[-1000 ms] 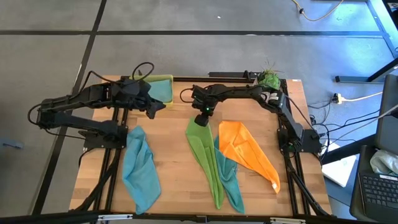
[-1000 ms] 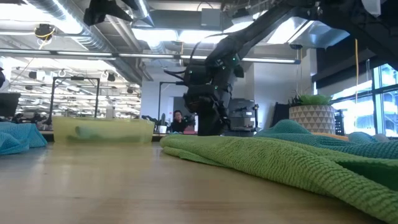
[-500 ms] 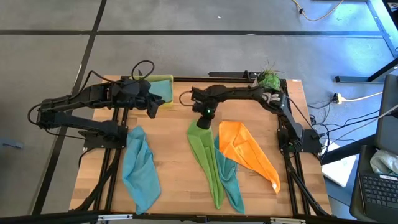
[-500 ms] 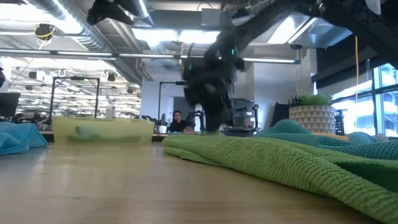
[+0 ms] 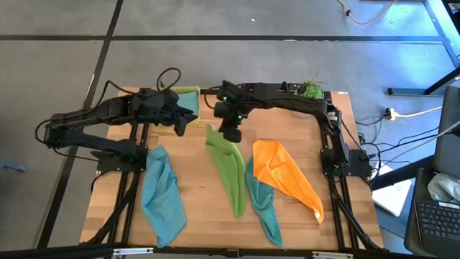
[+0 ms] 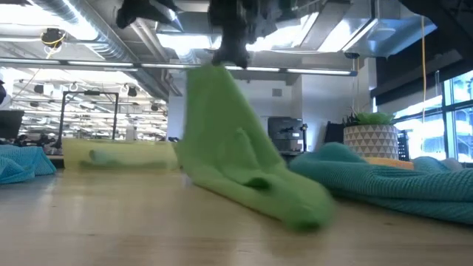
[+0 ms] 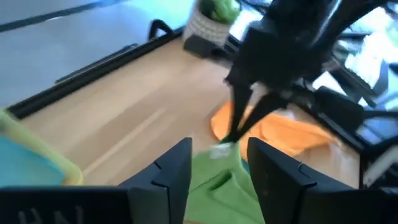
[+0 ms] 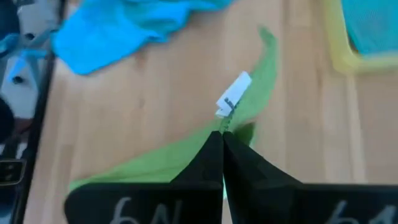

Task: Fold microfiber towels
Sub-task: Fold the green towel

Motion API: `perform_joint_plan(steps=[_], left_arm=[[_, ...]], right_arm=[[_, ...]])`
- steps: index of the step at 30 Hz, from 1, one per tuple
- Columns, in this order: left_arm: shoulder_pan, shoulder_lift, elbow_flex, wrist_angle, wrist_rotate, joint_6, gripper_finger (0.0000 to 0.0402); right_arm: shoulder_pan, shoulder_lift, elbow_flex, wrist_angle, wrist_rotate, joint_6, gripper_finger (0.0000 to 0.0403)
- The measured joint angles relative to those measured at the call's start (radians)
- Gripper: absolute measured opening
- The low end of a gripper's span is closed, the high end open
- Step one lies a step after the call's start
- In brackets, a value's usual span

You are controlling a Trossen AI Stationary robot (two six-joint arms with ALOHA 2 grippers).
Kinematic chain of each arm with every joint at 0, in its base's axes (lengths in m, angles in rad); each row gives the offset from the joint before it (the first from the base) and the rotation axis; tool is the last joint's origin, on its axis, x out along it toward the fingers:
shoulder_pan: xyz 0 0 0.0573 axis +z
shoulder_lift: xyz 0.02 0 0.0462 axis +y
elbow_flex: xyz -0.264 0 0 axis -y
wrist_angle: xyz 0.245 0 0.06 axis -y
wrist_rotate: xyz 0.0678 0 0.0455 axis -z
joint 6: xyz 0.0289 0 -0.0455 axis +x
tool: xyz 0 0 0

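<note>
A lime green towel hangs from my right gripper, which is shut on its far end above the table's middle. In the low view the towel slopes down from the fingers to the wood. My left gripper hovers open beside the tray's near right corner, holding nothing; the green towel and my right gripper lie beyond its fingers. A light blue towel lies bunched near the left. A teal towel and an orange towel lie right of the green one. My right gripper pinches the green towel's far end between its two shut fingers, right beside a white label. The fingers come from above, slanting down. The upper part hangs slack below them, while the near end lies on the table.
A yellow-green tray with a teal-blue cloth in it stands at the far edge, left of centre. A potted plant sits at the far right corner. Bare wood shows between the light blue and green towels.
My right gripper has risen and gone a little toward the table's far left with the green towel's far end. That end is lifted clear; the near end has slid toward the far edge and off the teal towel, staying on the table.
</note>
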State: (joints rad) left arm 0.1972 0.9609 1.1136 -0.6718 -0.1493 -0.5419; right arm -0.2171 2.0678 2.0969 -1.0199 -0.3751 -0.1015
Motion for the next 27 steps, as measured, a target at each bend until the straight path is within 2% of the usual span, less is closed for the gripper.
perform_joint_plan(steps=[2, 6, 10, 13, 15, 19, 27], left_arm=[[0.026, 0.010, -0.003, 0.005, 0.058, 0.025, 0.0161], [0.092, 0.025, -0.002, 0.037, 0.267, 0.060, 0.0184], [0.117, 0.059, -0.002, 0.042, 0.456, 0.059, 0.0201], [0.108, 0.067, -0.002, 0.078, 0.527, 0.037, 0.0207], [0.093, 0.067, -0.002, 0.093, 0.523, 0.028, 0.0207], [0.072, 0.062, -0.002, 0.103, 0.443, 0.046, 0.0208], [0.025, 0.092, -0.002, 0.102, 0.325, 0.190, 0.0212]], right_arm=[[0.023, -0.002, 0.041, -0.024, -0.012, -0.031, 0.0001], [0.064, -0.001, 0.114, -0.092, -0.010, -0.076, 0.0001], [0.081, -0.001, 0.175, -0.130, 0.039, -0.092, 0.0001], [0.078, -0.001, 0.194, -0.127, 0.041, -0.087, 0.0001], [0.074, -0.001, 0.195, -0.128, 0.041, -0.087, 0.0000], [0.062, -0.001, 0.195, -0.138, 0.031, -0.091, 0.0000], [0.063, -0.001, 0.195, -0.138, 0.007, -0.115, 0.0000]])
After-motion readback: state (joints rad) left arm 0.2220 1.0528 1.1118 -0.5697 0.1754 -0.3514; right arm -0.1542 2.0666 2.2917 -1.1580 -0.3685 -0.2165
